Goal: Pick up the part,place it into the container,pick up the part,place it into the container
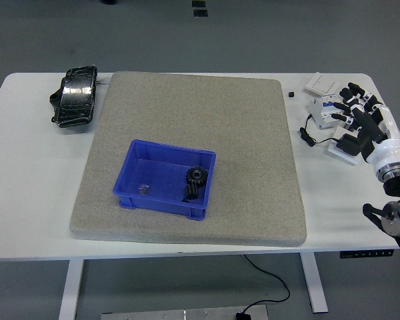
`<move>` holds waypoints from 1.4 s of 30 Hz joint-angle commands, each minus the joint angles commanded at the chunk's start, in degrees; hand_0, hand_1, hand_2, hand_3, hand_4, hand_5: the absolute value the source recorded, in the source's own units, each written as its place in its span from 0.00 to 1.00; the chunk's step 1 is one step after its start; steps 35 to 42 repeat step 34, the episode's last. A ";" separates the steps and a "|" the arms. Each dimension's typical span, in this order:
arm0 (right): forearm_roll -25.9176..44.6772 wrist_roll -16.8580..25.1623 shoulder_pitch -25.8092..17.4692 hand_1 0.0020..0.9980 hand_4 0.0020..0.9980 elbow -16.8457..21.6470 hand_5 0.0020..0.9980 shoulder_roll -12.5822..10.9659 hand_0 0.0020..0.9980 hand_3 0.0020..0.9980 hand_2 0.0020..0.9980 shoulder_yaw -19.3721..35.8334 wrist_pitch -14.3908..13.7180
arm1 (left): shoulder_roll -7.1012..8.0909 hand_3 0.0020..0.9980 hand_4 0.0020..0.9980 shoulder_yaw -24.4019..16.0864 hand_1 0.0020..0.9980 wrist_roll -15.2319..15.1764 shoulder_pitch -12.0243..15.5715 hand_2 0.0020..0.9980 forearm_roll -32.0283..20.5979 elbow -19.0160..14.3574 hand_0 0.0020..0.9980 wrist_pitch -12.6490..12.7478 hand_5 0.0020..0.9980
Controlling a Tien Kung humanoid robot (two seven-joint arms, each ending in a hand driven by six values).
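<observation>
A blue container [164,179] stands on the grey mat [193,147], left of its middle. Inside it lie black gear parts [195,183] at the right and a small metal part [144,189] at the left. My right hand [355,111], white with black fingertips, hovers over the table's right side, far from the container. Its fingers are spread and hold nothing. My left arm does not show.
A black padded object [75,95] lies at the table's far left. Small white boxes and a cable [321,107] sit on the right, under and beside my right hand. A tiny black piece [291,94] lies just off the mat's far right corner.
</observation>
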 joint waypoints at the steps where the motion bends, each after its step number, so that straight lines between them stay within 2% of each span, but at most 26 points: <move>1: 0.42 0.10 -0.15 0.68 0.83 0.00 0.46 0.11 0.61 0.80 0.76 0.23 0.22 | -0.01 0.56 0.49 0.01 0.67 0.01 -0.01 0.60 0.00 -0.01 0.68 0.00 0.50; 17: 2.14 0.43 -0.48 0.68 0.83 0.13 0.46 0.57 0.62 0.80 0.76 1.32 1.82 | 0.62 0.56 0.49 -0.98 0.67 0.86 -0.11 0.60 2.01 -0.32 0.68 0.02 0.49; 34: 1.29 0.02 -0.27 0.68 0.84 1.68 0.48 0.05 0.62 0.79 0.76 1.81 2.37 | 1.03 0.56 0.49 -2.87 0.67 2.10 0.38 0.60 5.67 -0.76 0.68 -0.20 0.49; 42: 1.29 0.02 -0.27 0.68 0.84 1.68 0.48 0.05 0.62 0.79 0.76 1.81 2.37 | 1.03 0.56 0.49 -2.87 0.67 2.10 0.38 0.60 5.67 -0.76 0.68 -0.20 0.49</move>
